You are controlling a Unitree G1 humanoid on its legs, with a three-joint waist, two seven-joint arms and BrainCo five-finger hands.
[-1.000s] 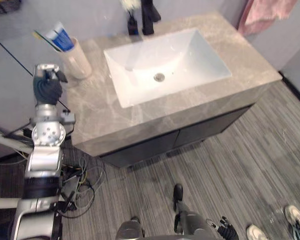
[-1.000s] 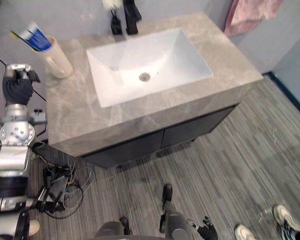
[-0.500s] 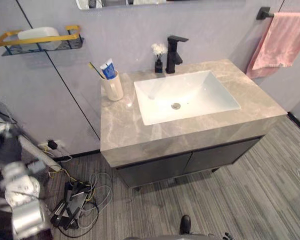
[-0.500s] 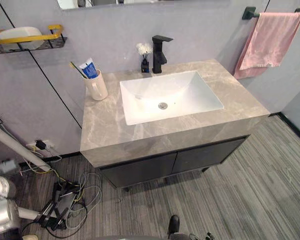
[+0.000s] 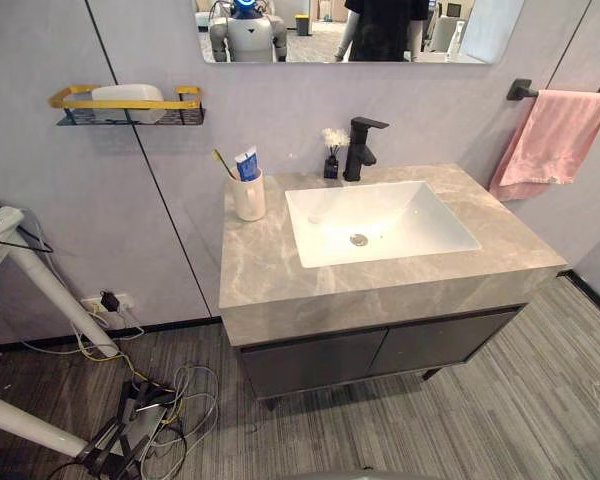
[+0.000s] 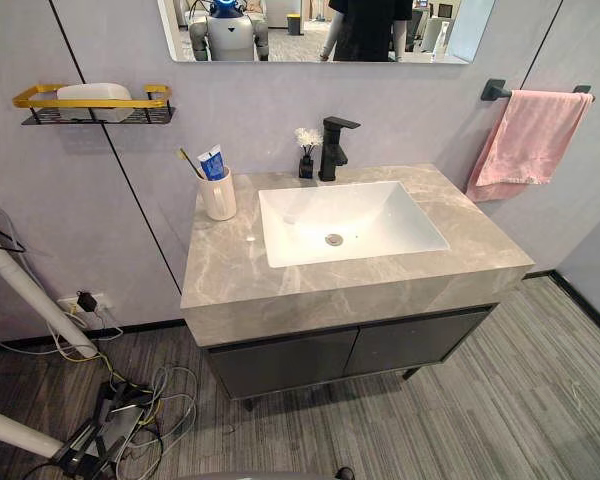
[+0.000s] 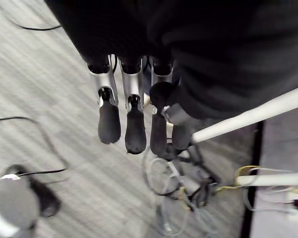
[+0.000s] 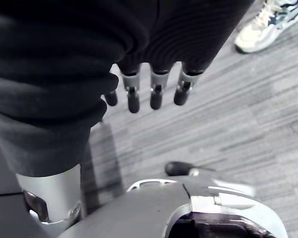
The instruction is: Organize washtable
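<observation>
Wide view now, and the grey marble washtable (image 5: 280, 290) takes centre stage against the wall, its white basin (image 5: 380, 220) sunk in the middle and bare. The pink towel (image 5: 550, 140) hangs on its rail off to the right, and the gold-railed shelf (image 5: 125, 100) is up on the wall to the left. On the counter's back-left corner is the white cup (image 5: 248, 195), toothbrush and toothpaste poking out, with the black faucet (image 5: 362, 148) behind the basin and a tiny flower vase (image 5: 332, 162) just beside it. Both hands are down low over the floor, well away from all that: the left hand (image 7: 109, 124) has its fingers straight and empty, and the right hand (image 8: 156, 96) hangs relaxed with nothing in it. Trouble spots? That top-heavy cup could tip if a reach clips the toothbrush. The vase is so close to the faucet that a brush past could send it into the basin. There's a cable tangle (image 5: 140, 420) on the floor left of the cabinet and a person's shoe (image 8: 265, 25) near the right hand, either one a snag on any step forward.
</observation>
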